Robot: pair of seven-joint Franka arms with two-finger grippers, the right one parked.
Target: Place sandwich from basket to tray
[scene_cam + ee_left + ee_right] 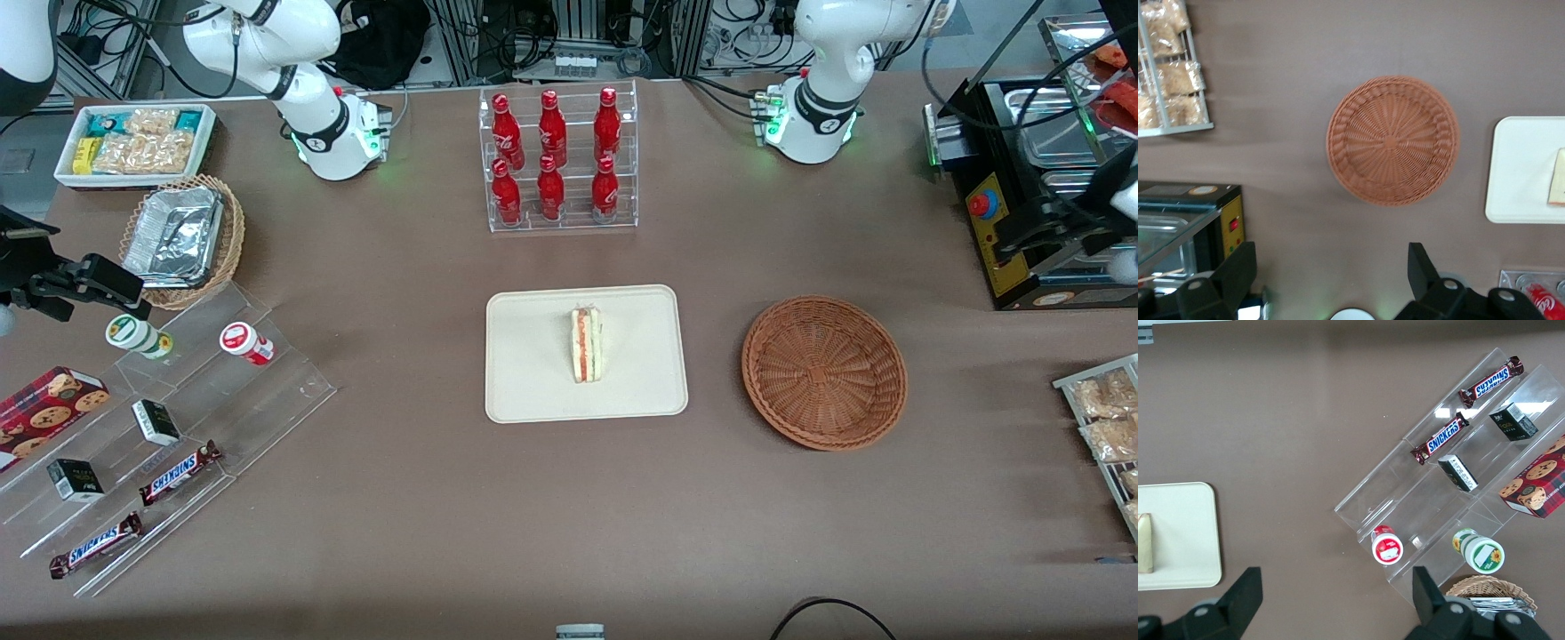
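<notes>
While sandwich (587,345) occupies tray (533,391), end effector (1331,277) hovers open.

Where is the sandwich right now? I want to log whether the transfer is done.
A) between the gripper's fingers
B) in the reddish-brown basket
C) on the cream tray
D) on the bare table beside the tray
C: the sandwich lies on the tray, the basket holds nothing, and the gripper hangs open above the table, over the basket's edge farther from the front camera, with nothing between its fingers.
</notes>
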